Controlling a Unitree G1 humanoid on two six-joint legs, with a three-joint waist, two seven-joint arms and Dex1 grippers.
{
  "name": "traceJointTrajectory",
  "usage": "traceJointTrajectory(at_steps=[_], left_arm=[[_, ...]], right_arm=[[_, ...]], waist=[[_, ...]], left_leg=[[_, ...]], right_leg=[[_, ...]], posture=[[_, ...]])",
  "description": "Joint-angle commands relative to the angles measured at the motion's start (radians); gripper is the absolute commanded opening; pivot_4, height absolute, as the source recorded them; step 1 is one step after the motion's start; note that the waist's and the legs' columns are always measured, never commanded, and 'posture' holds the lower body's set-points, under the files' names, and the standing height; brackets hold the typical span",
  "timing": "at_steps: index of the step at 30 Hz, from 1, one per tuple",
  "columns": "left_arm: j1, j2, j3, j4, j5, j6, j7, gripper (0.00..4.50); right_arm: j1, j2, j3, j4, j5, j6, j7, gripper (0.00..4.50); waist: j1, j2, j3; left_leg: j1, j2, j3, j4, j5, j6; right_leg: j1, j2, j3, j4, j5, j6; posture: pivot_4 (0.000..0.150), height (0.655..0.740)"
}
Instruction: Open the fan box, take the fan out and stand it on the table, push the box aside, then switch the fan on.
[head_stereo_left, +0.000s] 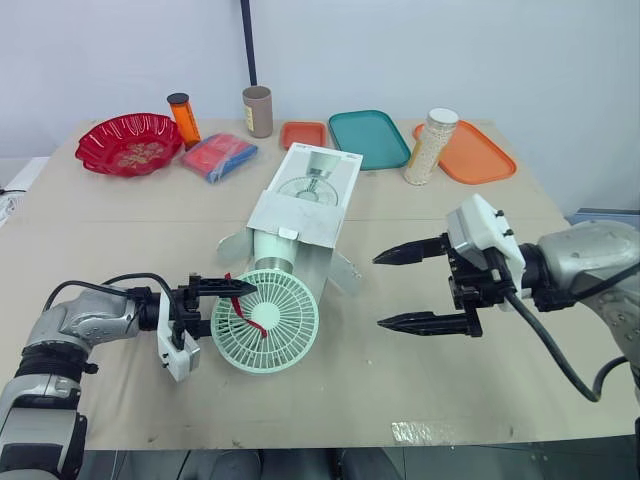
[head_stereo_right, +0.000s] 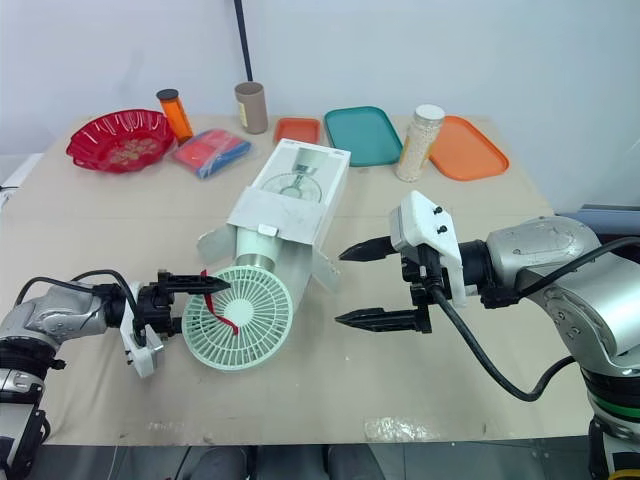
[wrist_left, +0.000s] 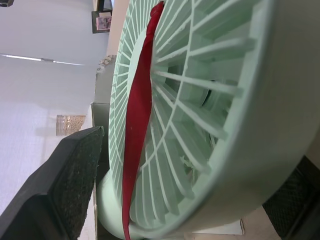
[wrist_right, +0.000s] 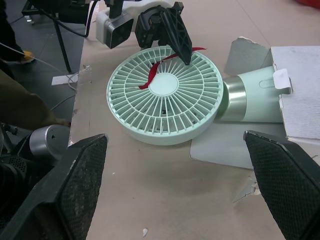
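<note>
Straddling the rim of the mint-green fan (head_stereo_left: 268, 320), the left hand (head_stereo_left: 228, 308) is held open, one finger over the grille and the other behind it, with the forearm stretched low over the worktop (head_stereo_left: 400, 380). The fan's head is seen lying outside the open fan box (head_stereo_left: 300, 205), its stem inside. The right hand (head_stereo_left: 380, 292) is spread wide just beside the box, fingers pointed at the fan.

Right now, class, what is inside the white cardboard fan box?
The stem of the mint-green plastic fan runs into the open white cardboard box; its round head lies outside. The stem's far end and anything deeper are covered by the box's top.
</note>
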Motion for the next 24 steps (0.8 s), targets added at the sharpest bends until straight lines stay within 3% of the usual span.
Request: traceJointTrajectory(at_steps=[1,10,11,14,24], left_arm=[[-0.002,-0.004,0.050,-0.052,0.061,0.016,0.080,3.42],[0.019,0.011,0.041,-0.109,0.167,0.071,0.227,3.42],[0.021,0.014,0.037,-0.116,0.173,0.076,0.238,2.92],[0.028,0.026,0.022,-0.133,0.193,0.089,0.279,2.18],[0.026,0.068,-0.037,-0.157,0.221,0.139,0.384,2.03]], right_arm=[[-0.015,-0.009,-0.014,-0.019,0.012,-0.002,-0.006,4.50],[-0.020,-0.006,-0.008,-0.013,0.008,-0.007,-0.010,4.50],[-0.020,-0.005,-0.007,-0.013,0.006,-0.008,-0.011,4.50],[-0.019,-0.005,-0.004,-0.013,0.005,-0.009,-0.012,4.50],[-0.017,0.004,-0.001,-0.014,0.002,-0.009,-0.029,4.50]], waist=[[0.001,0.000,0.000],[0.000,0.000,0.000],[0.000,0.000,0.000],[0.001,0.000,-0.002],[0.000,0.000,-0.002]], left_leg=[[0.000,0.000,0.000,0.000,0.000,0.000],[0.000,0.000,0.000,0.000,0.000,0.000],[0.000,0.000,0.000,0.000,0.000,0.000],[0.000,0.000,0.000,0.001,0.000,0.000],[0.001,0.000,0.000,0.001,0.000,0.000]], right_leg=[[0.000,0.000,0.000,0.000,0.000,0.000],[0.000,0.000,0.000,0.000,0.000,0.000],[0.000,0.000,0.000,0.000,0.000,0.000],[0.000,0.000,0.000,0.001,0.000,0.000],[0.001,0.000,0.000,0.001,0.000,0.000]], posture=[[0.150,0.7400],[0.150,0.7400],[0.150,0.7400],[0.150,0.7400],[0.150,0.7400]])
